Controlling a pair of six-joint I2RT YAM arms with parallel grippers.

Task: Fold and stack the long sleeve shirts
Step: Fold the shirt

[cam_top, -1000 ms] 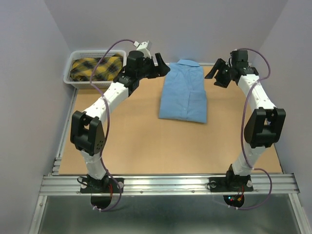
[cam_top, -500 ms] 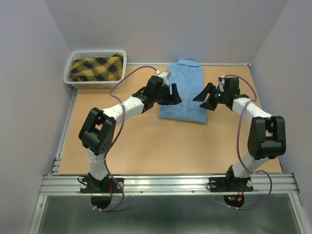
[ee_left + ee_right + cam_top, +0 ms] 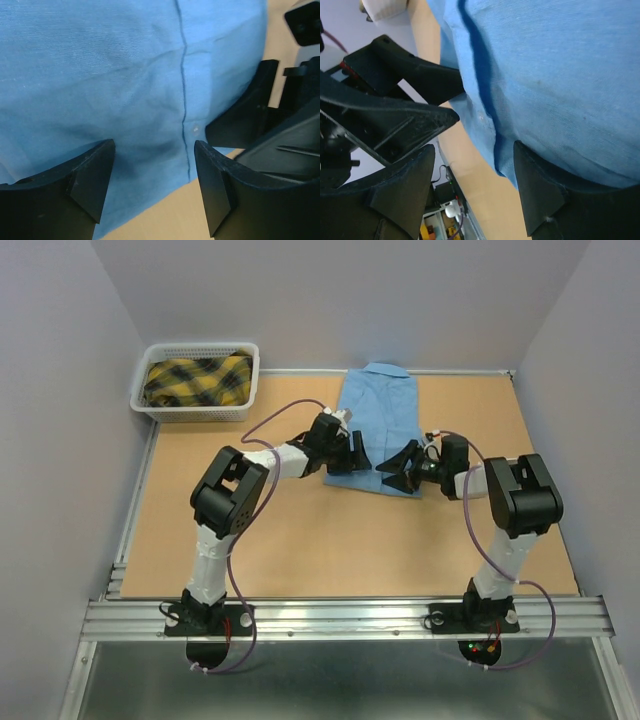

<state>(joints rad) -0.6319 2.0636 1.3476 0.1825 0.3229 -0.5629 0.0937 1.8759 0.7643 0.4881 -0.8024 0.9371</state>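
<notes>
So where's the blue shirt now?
Top view: the light blue shirt lies folded far-centre on the table, right of the basket, with the left gripper and right gripper at its near edge.

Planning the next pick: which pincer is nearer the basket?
Left. The left pincer sits open at the blue shirt's near edge, on the basket side. The right pincer, also open, faces it from the shirt's near right corner, farther from the basket.

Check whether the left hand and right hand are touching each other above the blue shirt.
Apart. The top external view shows a strip of the light blue shirt between the left hand and the right hand, both open.
</notes>
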